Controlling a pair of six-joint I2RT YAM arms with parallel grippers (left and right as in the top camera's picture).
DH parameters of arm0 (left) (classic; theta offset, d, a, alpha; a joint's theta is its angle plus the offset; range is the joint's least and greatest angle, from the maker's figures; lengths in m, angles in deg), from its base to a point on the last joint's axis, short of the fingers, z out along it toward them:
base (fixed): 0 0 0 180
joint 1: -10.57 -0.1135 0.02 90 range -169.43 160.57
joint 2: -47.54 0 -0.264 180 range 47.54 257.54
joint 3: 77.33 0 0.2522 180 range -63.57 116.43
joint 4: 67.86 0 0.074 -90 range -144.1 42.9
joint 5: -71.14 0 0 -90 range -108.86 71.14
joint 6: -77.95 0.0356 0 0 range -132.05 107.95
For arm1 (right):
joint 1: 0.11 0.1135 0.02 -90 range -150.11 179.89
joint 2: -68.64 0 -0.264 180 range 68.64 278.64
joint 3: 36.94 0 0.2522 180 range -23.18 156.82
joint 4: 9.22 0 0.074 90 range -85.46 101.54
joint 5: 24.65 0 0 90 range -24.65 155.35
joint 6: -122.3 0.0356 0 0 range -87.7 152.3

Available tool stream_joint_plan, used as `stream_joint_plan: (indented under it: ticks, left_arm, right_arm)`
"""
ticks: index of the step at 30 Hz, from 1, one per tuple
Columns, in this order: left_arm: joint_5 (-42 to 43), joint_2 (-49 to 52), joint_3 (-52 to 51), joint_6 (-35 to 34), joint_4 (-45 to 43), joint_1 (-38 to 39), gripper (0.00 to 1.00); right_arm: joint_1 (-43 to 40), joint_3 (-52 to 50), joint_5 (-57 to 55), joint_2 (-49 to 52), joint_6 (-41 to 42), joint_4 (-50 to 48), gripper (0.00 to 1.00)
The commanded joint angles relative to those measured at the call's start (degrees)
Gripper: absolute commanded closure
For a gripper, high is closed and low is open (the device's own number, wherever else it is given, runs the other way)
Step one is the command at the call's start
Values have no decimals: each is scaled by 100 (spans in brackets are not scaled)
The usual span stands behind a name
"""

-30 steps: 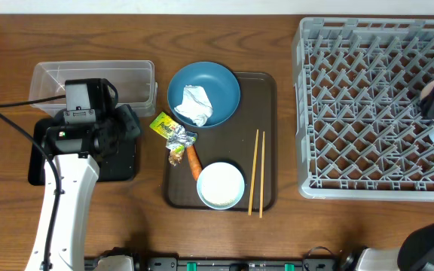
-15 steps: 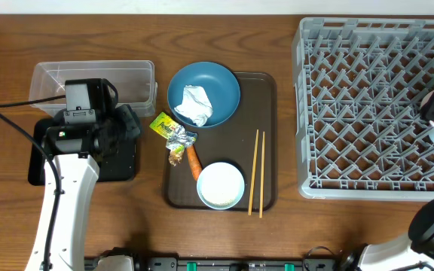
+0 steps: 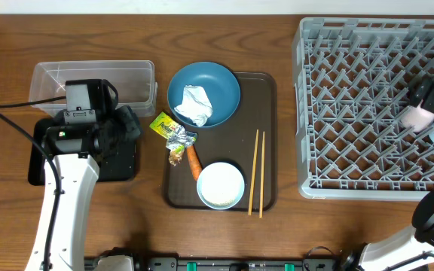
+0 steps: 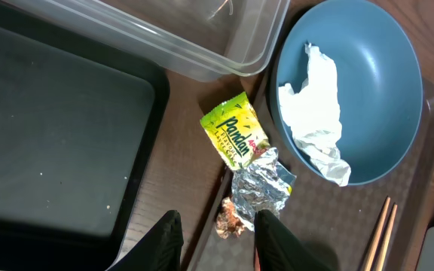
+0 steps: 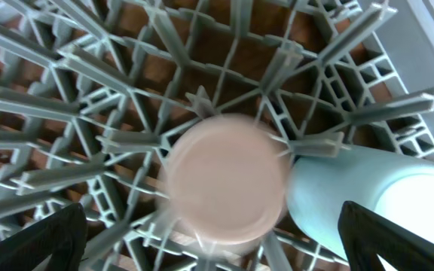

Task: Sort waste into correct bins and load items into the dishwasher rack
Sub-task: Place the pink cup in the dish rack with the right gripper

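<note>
Pink cup point(image 5: 227, 181) shows blurred among the pegs of the dishwasher rack point(image 3: 353, 113), just beside the light-blue cup point(image 5: 360, 196). We see a wooden table point(image 3: 126, 226) bearing the rack and a brown serving tray point(image 3: 266, 150). Our right gripper point(image 5: 213, 226) hangs over the pink cup, fingers wide apart, gripping nothing. Our left gripper point(image 4: 221, 229), also parted and empty, hovers above the snack wrapper point(image 4: 236, 139).
</note>
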Motion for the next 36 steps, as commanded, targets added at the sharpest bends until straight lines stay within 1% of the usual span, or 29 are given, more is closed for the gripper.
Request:
stream_joint_plan:
  ticks: [1,5,9,11,12,13,16,19,20,23,31,33,34,36]
  left_arm:
    - [-92,-22,59,76,17,-17,67]
    - [-92,-22,59,76,17,-17,67]
    - [-92,-22,59,76,17,-17,67]
    - [-92,-22,59,76,26,-17,66]
    - [-92,-22,59,76,35,-17,63]
    - [-94,-22,59,76,48,-17,62]
    - [-94,-22,59,76,79,-17,61]
    - [-96,-22,59,79,98,-20,60]
    - [-96,-22,59,79,98,-20,58]
    - [-96,-22,59,79,96,-17,57]
    - [-98,-22,59,249,92,-17,55]
    - [-96,-22,59,295,0,-4,54]
    - [-96,-20,59,337,-90,20,51]
    - [-98,-13,59,402,-330,109,50]
  right_arm:
    - [-35,197,258,-269,188,-20,1]
    - [-24,197,514,-505,184,61,1]
    - [-24,197,1095,-730,184,236,1]
    - [-24,197,1561,-846,184,361,1]
    - [-24,197,1926,-914,184,450,1]
    - [-24,197,2205,-962,184,505,1]
    - [-2,197,3115,-1060,247,597,1]
    - [127,197,3563,-1091,249,758,1]
    - [195,197,3587,-1095,247,833,1]
    - [522,195,3504,-1097,214,1097,1]
    - [1878,195,2708,-1097,103,1456,1]
    - [2199,195,2490,-1097,50,1493,1]
    - [2398,195,2319,-1097,48,1526,1]
    - [2695,195,2015,-1097,48,1567,1]
